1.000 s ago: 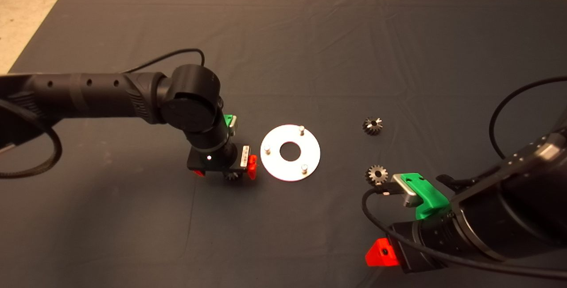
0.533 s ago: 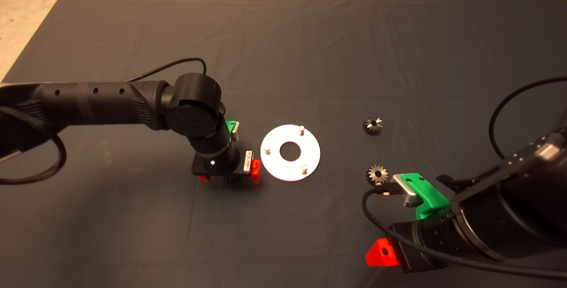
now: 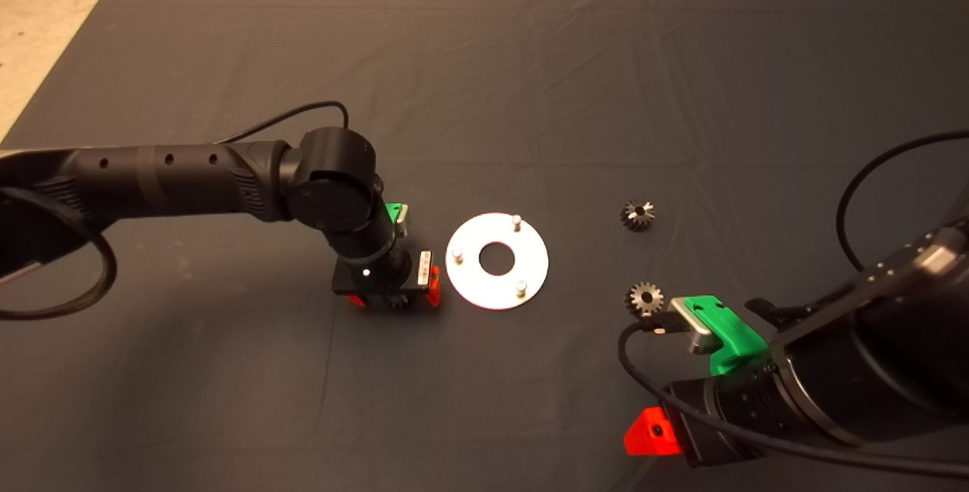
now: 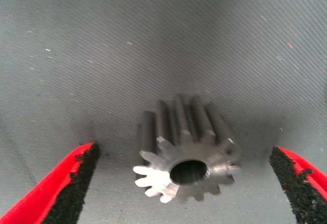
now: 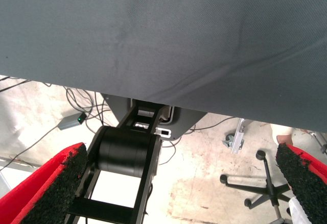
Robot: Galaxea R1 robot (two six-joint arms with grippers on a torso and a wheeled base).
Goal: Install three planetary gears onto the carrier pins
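The round shiny disc (image 3: 496, 280) lies mid-mat with three carrier pins (image 3: 516, 222) (image 3: 457, 255) (image 3: 521, 288) standing bare. One planetary gear (image 4: 186, 155) stands on its flat end on the mat just left of the disc. My left gripper (image 3: 394, 297) is low over it, open, with a red finger (image 4: 71, 188) on each side and clear gaps to the teeth. Two more gears (image 3: 637, 215) (image 3: 644, 299) rest on the mat right of the disc. My right gripper (image 5: 179, 150) is parked at the lower right, open and holding nothing.
The nearer right-hand gear sits close to the right arm's green wrist camera mount (image 3: 719, 329). The right wrist view looks past the mat's edge (image 5: 163, 94) to the floor, with a black robot base (image 5: 125, 150), cables and chair castors (image 5: 263, 191).
My left gripper has dropped lower and shifted slightly right, so its fingers now straddle the gear beside the disc. The right arm, the disc and the other two gears have not moved.
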